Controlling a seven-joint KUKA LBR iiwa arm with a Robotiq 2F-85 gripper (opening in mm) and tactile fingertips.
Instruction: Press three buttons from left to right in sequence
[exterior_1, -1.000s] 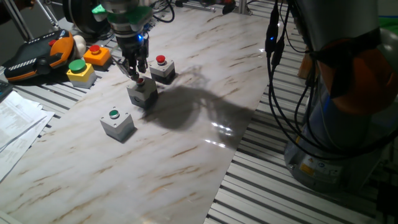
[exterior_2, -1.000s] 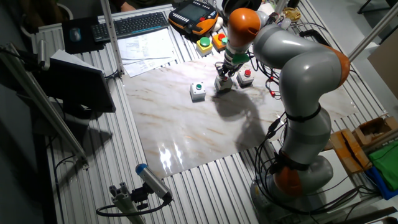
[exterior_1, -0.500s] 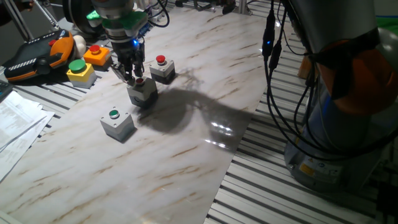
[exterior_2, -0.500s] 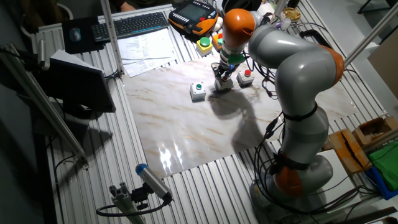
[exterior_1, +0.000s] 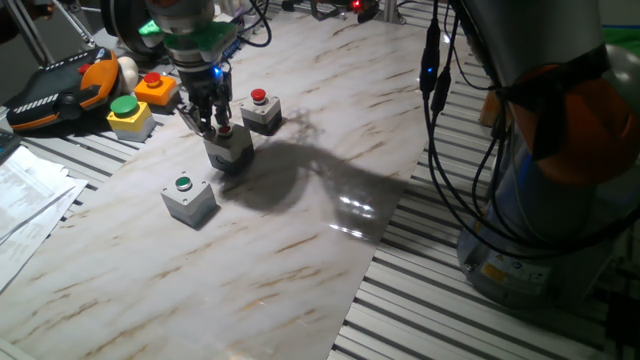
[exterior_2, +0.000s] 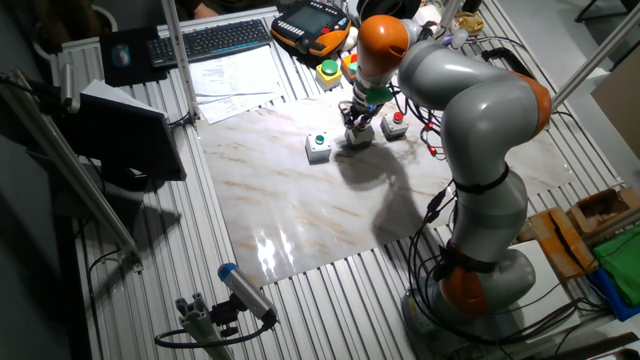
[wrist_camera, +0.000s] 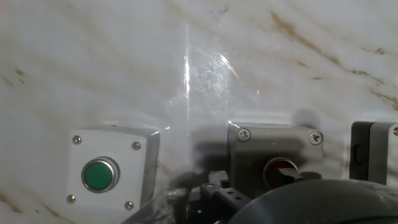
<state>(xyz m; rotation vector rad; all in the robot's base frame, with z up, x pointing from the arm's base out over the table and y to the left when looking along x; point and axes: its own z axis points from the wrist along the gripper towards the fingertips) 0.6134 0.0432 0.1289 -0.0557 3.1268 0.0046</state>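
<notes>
Three light-grey button boxes stand in a row on the marble board. The left box (exterior_1: 188, 200) (exterior_2: 318, 147) (wrist_camera: 111, 174) has a green button. The middle box (exterior_1: 231, 151) (exterior_2: 358, 137) (wrist_camera: 275, 152) has a red button (wrist_camera: 277, 172), partly covered. The right box (exterior_1: 262, 112) (exterior_2: 396, 124) has a red button; only its edge (wrist_camera: 373, 152) shows in the hand view. My gripper (exterior_1: 211, 125) (exterior_2: 356, 121) stands upright with its fingertips down at the top of the middle box. The fingers are part open.
A yellow box with a green button (exterior_1: 129, 116) and an orange box with a red button (exterior_1: 156, 89) sit off the board at back left, beside a teach pendant (exterior_1: 60, 90). Papers (exterior_1: 25, 195) lie left. The robot base (exterior_1: 560, 190) and cables (exterior_1: 440, 110) stand right.
The gripper has shifted slightly left and down onto the middle box since a second ago. It has barely moved in the last half second. The boxes have not moved.
</notes>
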